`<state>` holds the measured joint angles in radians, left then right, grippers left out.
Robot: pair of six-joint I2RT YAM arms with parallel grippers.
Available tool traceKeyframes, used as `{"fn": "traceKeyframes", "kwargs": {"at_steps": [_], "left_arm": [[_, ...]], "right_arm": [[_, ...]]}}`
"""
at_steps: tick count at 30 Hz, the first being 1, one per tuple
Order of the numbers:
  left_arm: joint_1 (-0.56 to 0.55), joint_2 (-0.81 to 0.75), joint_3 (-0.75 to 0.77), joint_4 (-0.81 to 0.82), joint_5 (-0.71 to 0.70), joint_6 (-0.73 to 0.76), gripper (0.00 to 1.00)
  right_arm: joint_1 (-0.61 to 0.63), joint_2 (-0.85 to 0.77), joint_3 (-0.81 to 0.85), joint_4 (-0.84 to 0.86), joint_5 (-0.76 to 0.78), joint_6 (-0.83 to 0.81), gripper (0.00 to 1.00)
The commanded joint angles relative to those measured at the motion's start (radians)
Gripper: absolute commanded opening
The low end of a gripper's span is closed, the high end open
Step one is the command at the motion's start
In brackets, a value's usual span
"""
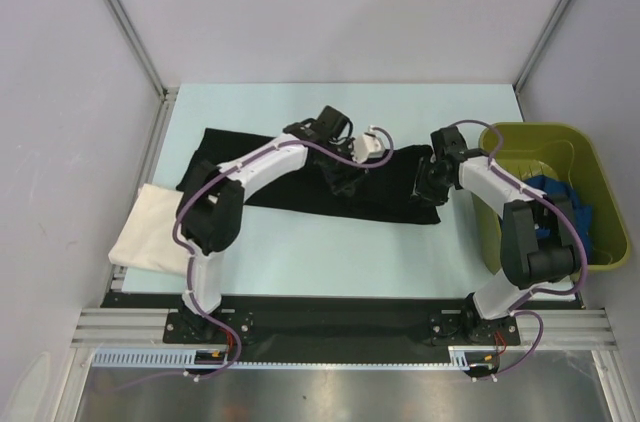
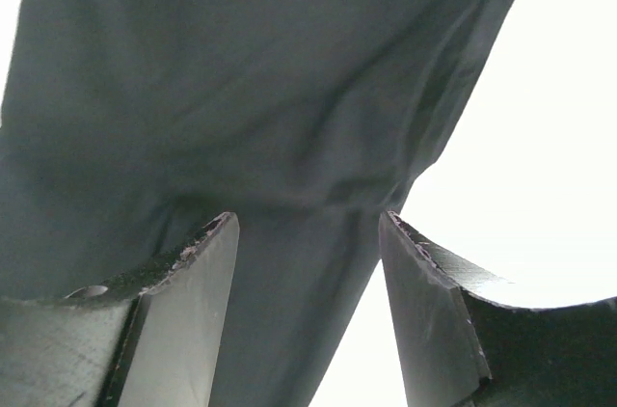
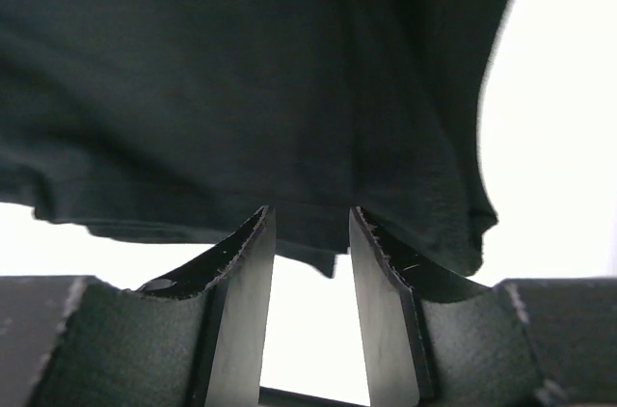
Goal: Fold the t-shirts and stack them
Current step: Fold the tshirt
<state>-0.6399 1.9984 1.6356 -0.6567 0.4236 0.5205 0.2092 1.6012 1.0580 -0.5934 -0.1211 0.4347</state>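
Observation:
The large black t-shirt (image 1: 270,177) lies spread across the middle of the table. My left gripper (image 1: 350,164) is open over its middle; in the left wrist view the gripper (image 2: 308,219) has black cloth (image 2: 241,89) between and beyond its spread fingers. My right gripper (image 1: 430,182) is open at the shirt's right edge; in the right wrist view the gripper (image 3: 310,212) has its fingertips at the hem of the cloth (image 3: 241,69). A folded cream t-shirt (image 1: 150,229) lies at the table's left edge. A blue t-shirt (image 1: 560,207) lies in the bin.
An olive-green plastic bin (image 1: 590,172) stands at the right edge of the table, close to my right arm. Metal frame posts rise at the back corners. The pale table (image 1: 330,262) shows in front of the black shirt.

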Motion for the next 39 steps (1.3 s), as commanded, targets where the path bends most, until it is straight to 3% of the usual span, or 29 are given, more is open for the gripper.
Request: {"fn": "traceKeyframes", "kwargs": {"at_steps": [1, 9, 12, 15, 27, 36, 39], "left_arm": [[-0.049, 0.039, -0.016, 0.025, -0.029, 0.061, 0.65], [-0.075, 0.069, -0.06, 0.034, -0.138, 0.09, 0.65], [-0.078, 0.073, -0.057, 0.035, -0.167, 0.093, 0.59], [-0.078, 0.069, -0.036, 0.0, -0.149, 0.084, 0.51], [-0.057, 0.059, 0.055, -0.087, -0.055, 0.056, 0.57], [-0.058, 0.073, 0.026, -0.044, -0.111, 0.073, 0.34], [-0.058, 0.072, 0.023, -0.044, -0.106, 0.075, 0.22]], "right_arm": [[-0.027, 0.008, -0.033, 0.036, -0.022, 0.016, 0.42], [-0.042, 0.043, -0.079, 0.112, -0.072, 0.036, 0.41], [-0.045, 0.046, -0.089, 0.124, -0.086, 0.042, 0.36], [-0.048, 0.04, -0.095, 0.13, -0.086, 0.047, 0.3], [-0.054, -0.041, -0.089, 0.084, -0.061, 0.05, 0.0], [-0.053, -0.06, -0.076, 0.067, -0.06, 0.042, 0.0], [-0.054, -0.06, -0.067, 0.061, -0.06, 0.042, 0.0]]}}
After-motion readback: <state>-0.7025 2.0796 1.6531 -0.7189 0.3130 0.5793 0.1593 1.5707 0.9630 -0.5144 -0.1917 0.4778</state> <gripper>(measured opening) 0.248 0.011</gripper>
